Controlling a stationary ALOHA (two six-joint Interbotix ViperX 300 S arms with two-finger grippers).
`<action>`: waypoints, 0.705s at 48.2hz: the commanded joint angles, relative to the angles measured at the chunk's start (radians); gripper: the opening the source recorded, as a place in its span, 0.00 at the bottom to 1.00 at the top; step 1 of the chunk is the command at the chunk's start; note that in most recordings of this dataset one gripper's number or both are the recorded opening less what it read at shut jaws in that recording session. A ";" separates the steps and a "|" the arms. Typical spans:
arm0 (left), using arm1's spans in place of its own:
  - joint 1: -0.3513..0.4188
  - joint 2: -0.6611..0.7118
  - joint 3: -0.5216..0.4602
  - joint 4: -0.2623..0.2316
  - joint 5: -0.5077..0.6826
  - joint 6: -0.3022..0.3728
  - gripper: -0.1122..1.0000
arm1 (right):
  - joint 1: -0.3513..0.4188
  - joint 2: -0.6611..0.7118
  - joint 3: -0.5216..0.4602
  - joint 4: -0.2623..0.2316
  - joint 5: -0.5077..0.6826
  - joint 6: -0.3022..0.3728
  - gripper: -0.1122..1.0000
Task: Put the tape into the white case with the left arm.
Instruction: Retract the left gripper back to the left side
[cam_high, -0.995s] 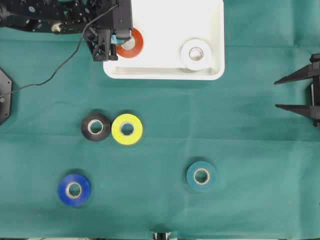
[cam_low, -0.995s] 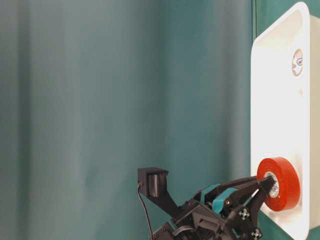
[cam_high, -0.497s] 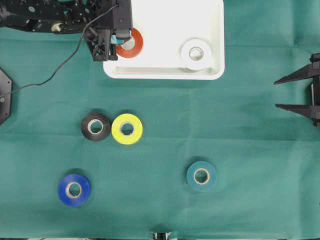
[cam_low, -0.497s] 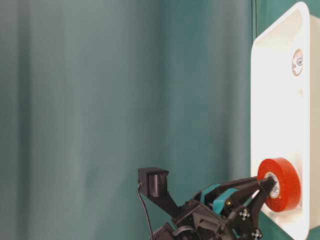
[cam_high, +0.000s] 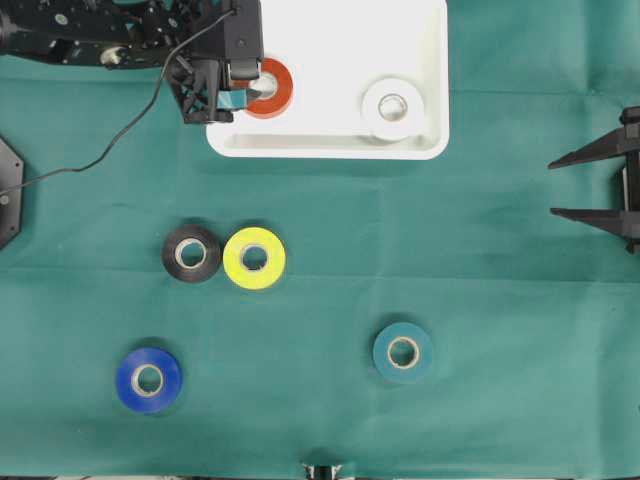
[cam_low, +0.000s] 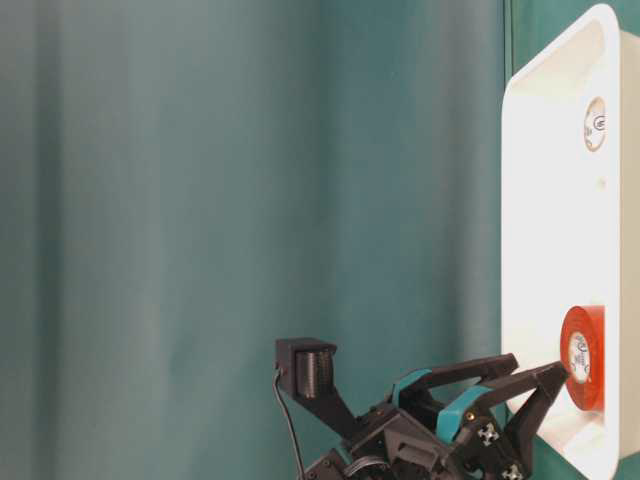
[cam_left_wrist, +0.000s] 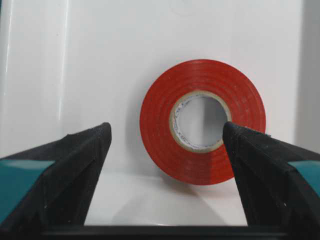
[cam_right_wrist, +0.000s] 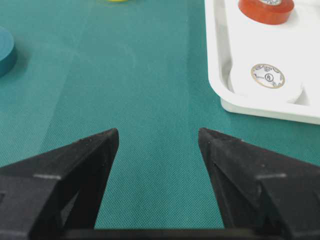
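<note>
I see the green cloth-covered table (cam_high: 480, 300) with the large shallow white plastic case (cam_high: 330, 30) at twelve o'clock. Two rolls lie flat inside the case: the red tape roll (cam_high: 272, 88) near its nine o'clock wall and a white tape roll (cam_high: 393, 108) toward its five o'clock corner. My left arm's teal-banded black gripper (cam_left_wrist: 165, 132) has its prongs spread wide on either side of the red roll, gripping nothing. At three o'clock the all-black right gripper (cam_high: 590, 185) sits spread apart and empty. On the cloth lie a yellow tape roll (cam_high: 254, 258) touching a black tape roll (cam_high: 191, 253), a dark teal tape roll (cam_high: 403, 351) at five o'clock and a blue tape roll (cam_high: 148, 379) at seven.
</note>
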 joint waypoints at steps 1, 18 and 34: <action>-0.006 -0.041 -0.006 -0.003 -0.005 -0.003 0.92 | -0.002 0.006 -0.012 0.000 -0.009 0.002 0.98; -0.051 -0.184 0.051 -0.003 -0.005 -0.003 0.92 | 0.000 0.005 -0.012 0.000 -0.009 0.002 0.98; -0.084 -0.344 0.169 -0.005 -0.006 -0.026 0.92 | 0.000 0.006 -0.012 0.000 -0.009 0.002 0.98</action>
